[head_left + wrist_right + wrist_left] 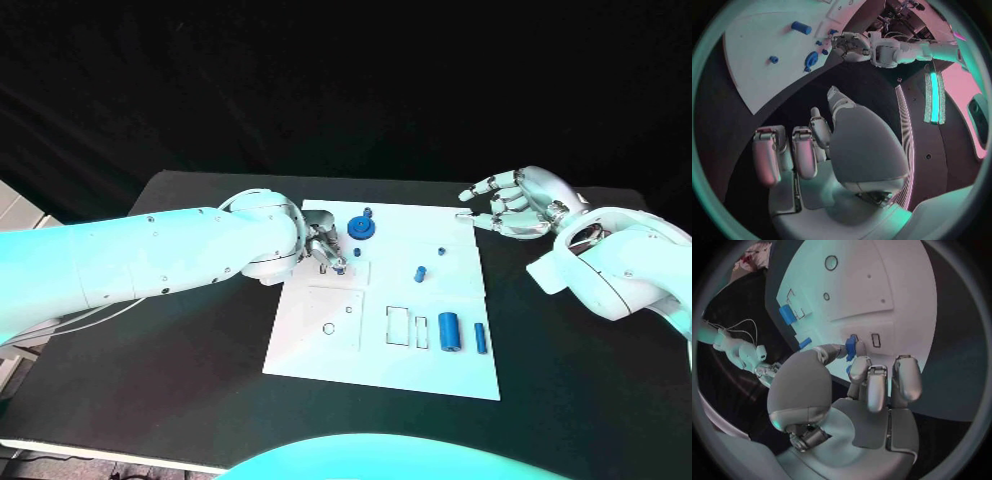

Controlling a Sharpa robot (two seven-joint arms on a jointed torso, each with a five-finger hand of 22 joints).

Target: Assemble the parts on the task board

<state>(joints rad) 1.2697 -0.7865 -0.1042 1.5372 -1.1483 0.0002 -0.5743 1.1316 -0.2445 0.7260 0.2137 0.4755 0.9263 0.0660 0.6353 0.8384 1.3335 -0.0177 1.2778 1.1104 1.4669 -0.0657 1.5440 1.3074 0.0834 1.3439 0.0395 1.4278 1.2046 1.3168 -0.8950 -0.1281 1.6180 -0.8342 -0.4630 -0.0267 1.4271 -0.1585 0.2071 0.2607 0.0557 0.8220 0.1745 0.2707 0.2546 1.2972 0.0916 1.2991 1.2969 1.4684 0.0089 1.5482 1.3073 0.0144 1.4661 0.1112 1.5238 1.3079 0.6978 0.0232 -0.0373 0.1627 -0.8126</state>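
The white task board (325, 350) lies mid-table. My left hand (323, 250) hovers over its far left part and pinches a small blue part (851, 347) between thumb and a finger, close above the board (879, 290). A round blue part (362, 228) stands at the board's far edge, just beyond that hand. Two small blue pegs (420, 272) (440, 250) sit mid-board. A blue cylinder (450, 332) and a thin blue bar (480, 338) lie near the right edge. My right hand (519, 205) hangs off the board's far right corner, fingers loosely curled and apart, holding nothing.
Outlined rectangular slots (398, 325) and a round hole (329, 328) mark the board's near half. Black table (577, 390) surrounds the board on all sides. The right wrist view shows the board (754, 65) and my left hand (851, 45) beyond it.
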